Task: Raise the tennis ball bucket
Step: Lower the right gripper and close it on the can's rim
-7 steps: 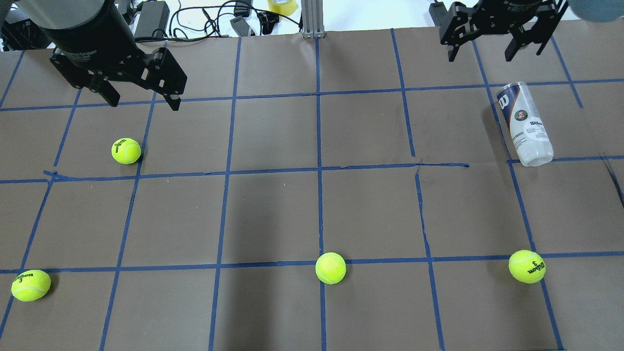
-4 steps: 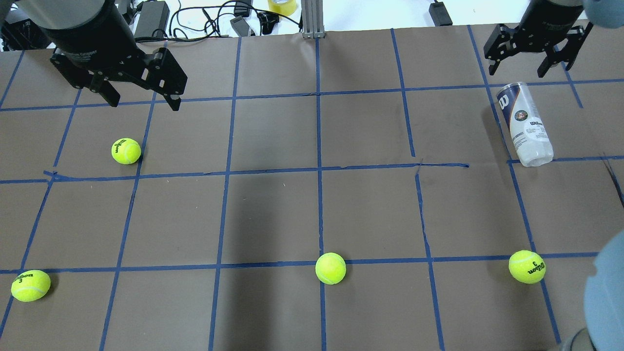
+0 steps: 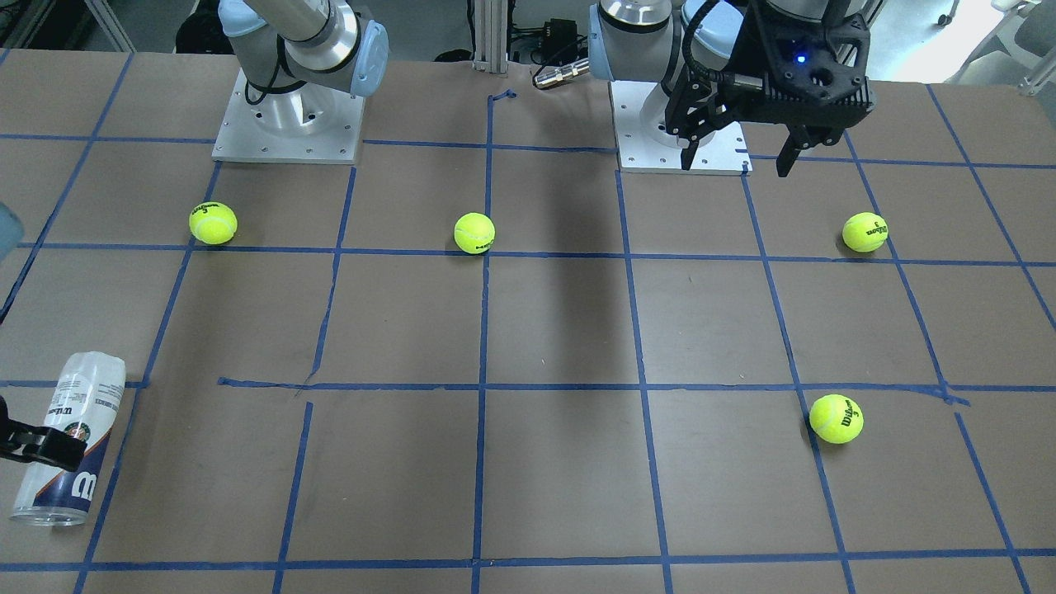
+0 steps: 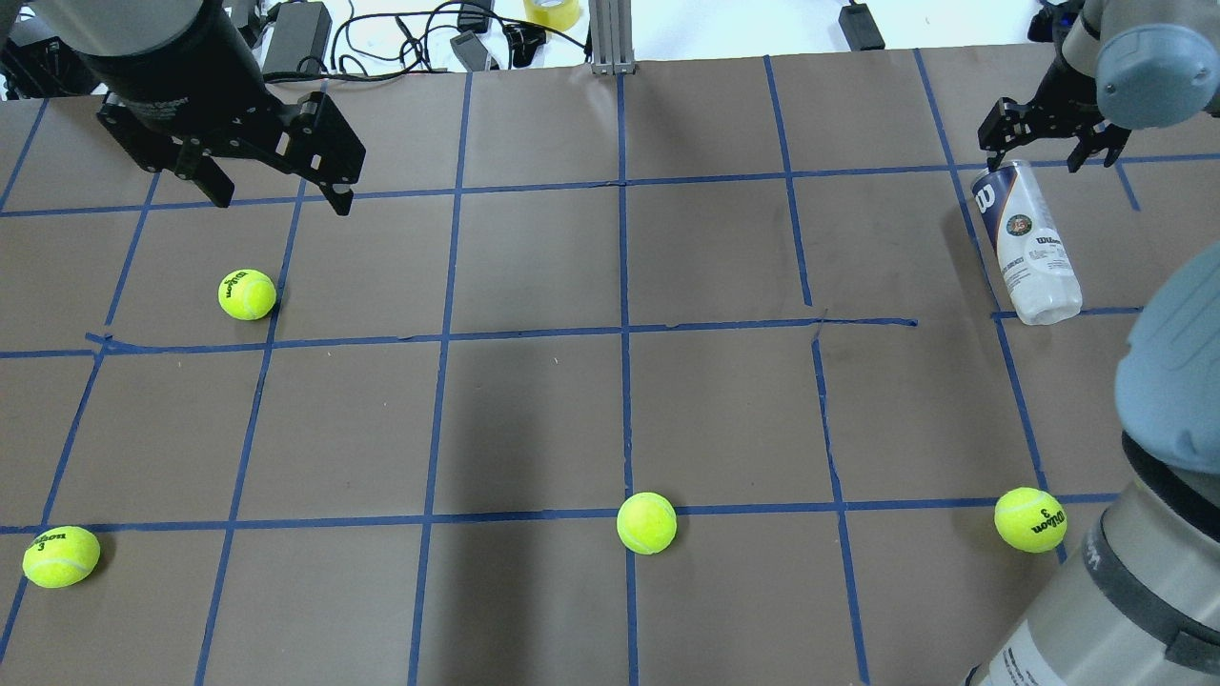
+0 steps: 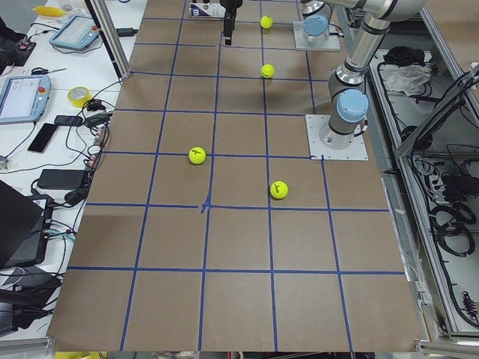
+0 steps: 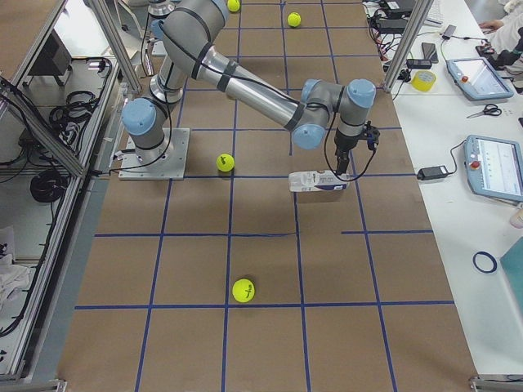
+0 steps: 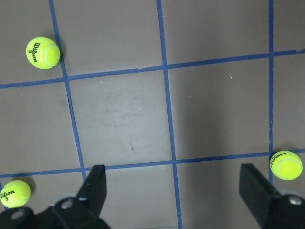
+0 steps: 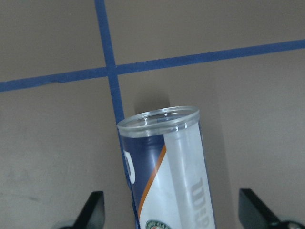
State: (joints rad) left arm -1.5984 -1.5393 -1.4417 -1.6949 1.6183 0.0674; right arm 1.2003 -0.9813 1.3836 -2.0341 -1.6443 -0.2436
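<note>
- Overhead: the brown paper-covered table [image 4: 534,419], gridded in blue tape [image 4: 624,286], has the tennis ball bucket [image 4: 1027,243] lying on its side far out on the robot's right. Its long axis runs away from the robot with a slight slant. The right gripper [image 4: 1037,160] hangs with jaws spread over the tube's far end. The left gripper [image 4: 281,198], likewise spread wide, is well apart across the table, so the right arm is plainly the nearer.
- Front-facing: one dark finger of the right gripper crosses the bucket's label, towards the end farther from the robot's base.
- Right side: the near arm reaches out and points straight down at the bucket's outer end.
- Right wrist: the bucket runs between the two parted fingers with a gap on each side and its clear rim ahead. The closing line looks square to the tube's axis, which should suit a grasp across its width. I cannot tell whether the fingers are low enough.
- Left wrist: parted fingers over paper, no bucket in sight.
</note>
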